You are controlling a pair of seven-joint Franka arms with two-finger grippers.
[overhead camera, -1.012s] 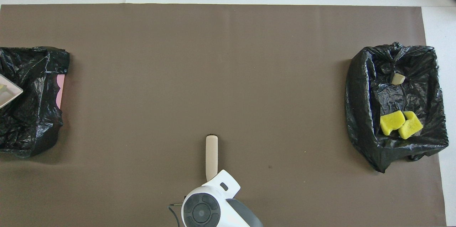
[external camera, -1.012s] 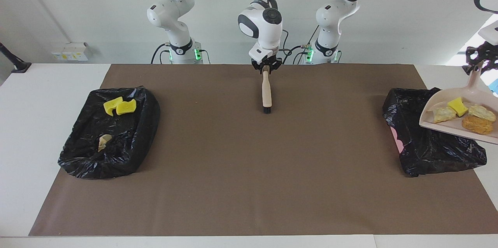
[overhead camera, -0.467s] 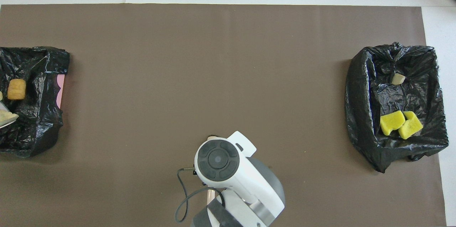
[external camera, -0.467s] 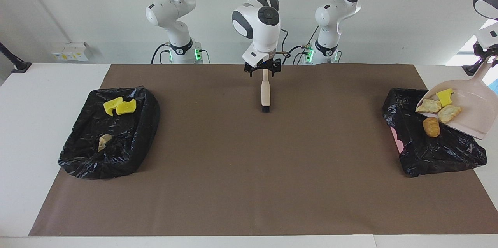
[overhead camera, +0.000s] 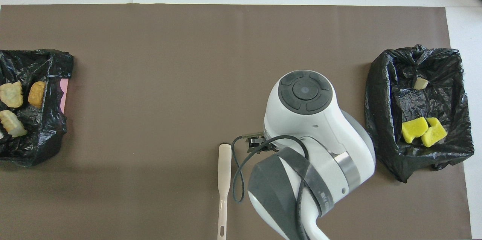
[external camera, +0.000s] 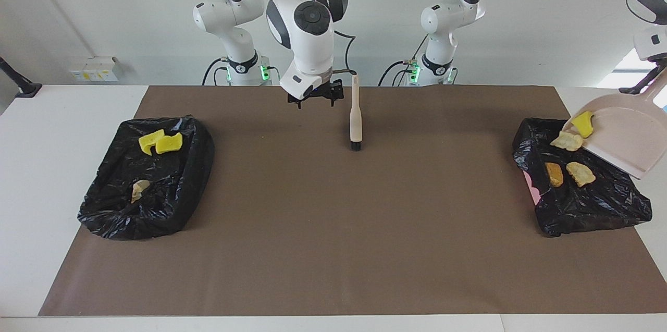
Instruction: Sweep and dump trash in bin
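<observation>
Brown matte paper (external camera: 333,248) is spread under crinkled black bin liners (external camera: 583,196); spongy torn scraps (external camera: 573,140) are tipped from the smooth dustpan (external camera: 625,136) clenched by the left gripper (external camera: 657,69); right gripper (external camera: 316,98) released beside the brush (external camera: 356,121)

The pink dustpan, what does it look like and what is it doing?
The dustpan is pale pink, plastic-looking, a wide flat scoop with a slim handle. It hangs tilted over the black bin bag at the left arm's end, mouth down. A sponge scrap and a bread piece sit at its lip. The left gripper itself is partly out of view.
</observation>
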